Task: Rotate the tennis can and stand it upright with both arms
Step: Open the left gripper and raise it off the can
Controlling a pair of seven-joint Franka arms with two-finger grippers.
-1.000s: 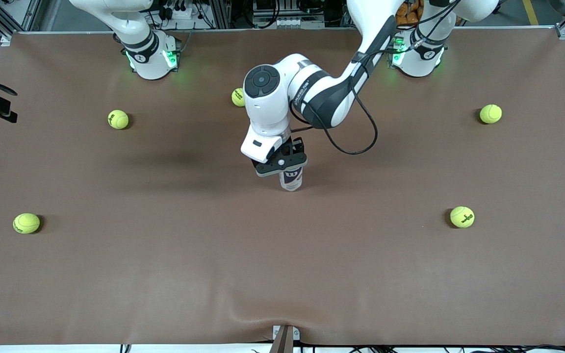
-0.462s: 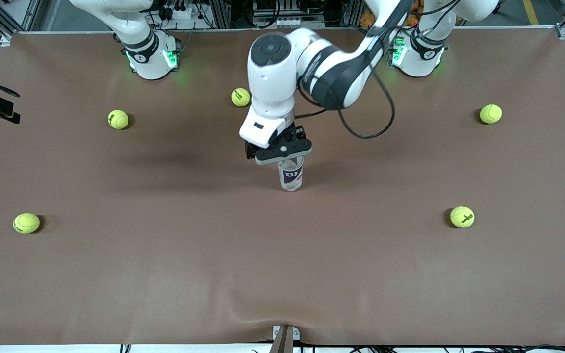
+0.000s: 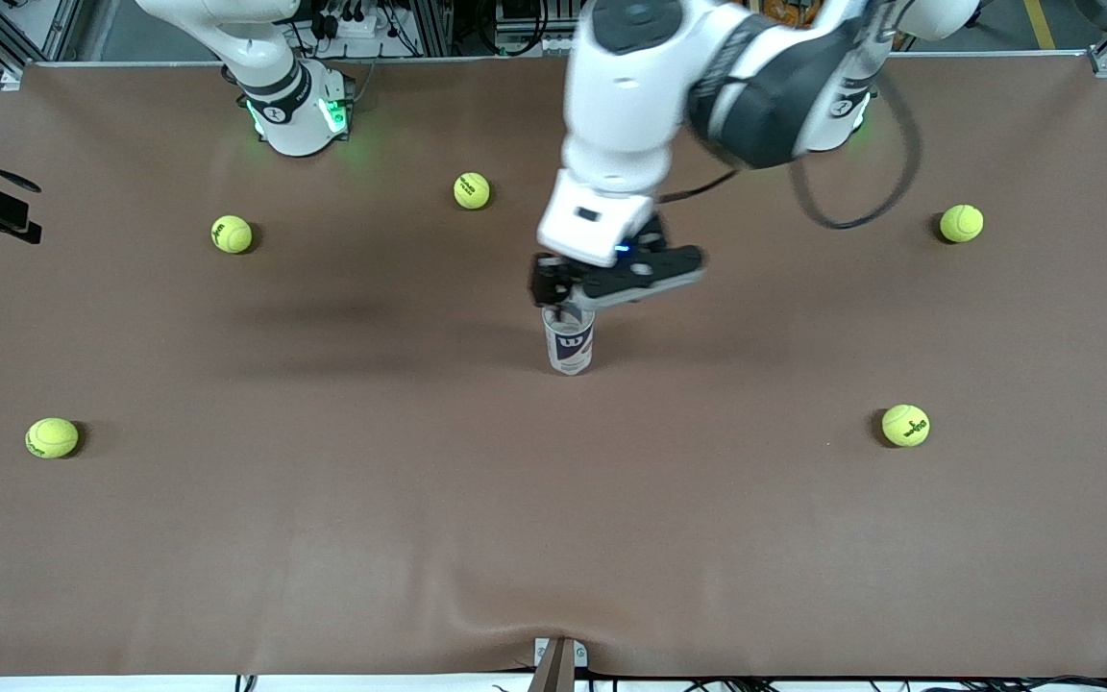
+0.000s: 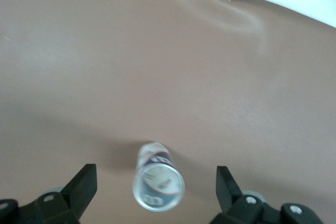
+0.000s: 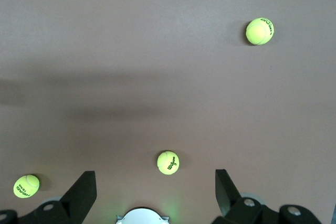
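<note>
The tennis can (image 3: 569,348) stands upright near the middle of the brown table (image 3: 323,538), its navy band with the white W logo facing the front camera and its silvery rim on top. No finger touches it.

The left gripper (image 3: 611,288) hangs in the air high above the can's top — its jaws are spread wide and hold nothing. In the left wrist view the can (image 4: 157,182) shows end-on between the two black fingers (image 4: 84,184), apart from both.

The right gripper (image 5: 152,192) waits raised near its own base, jaws likewise spread and empty.

Taking the can as the centre of a clock in the front view, five yellow tennis balls (image 3: 472,190) lie around it: this one at about eleven o'clock, others at about ten, eight, four and two — all well apart from the can.
</note>
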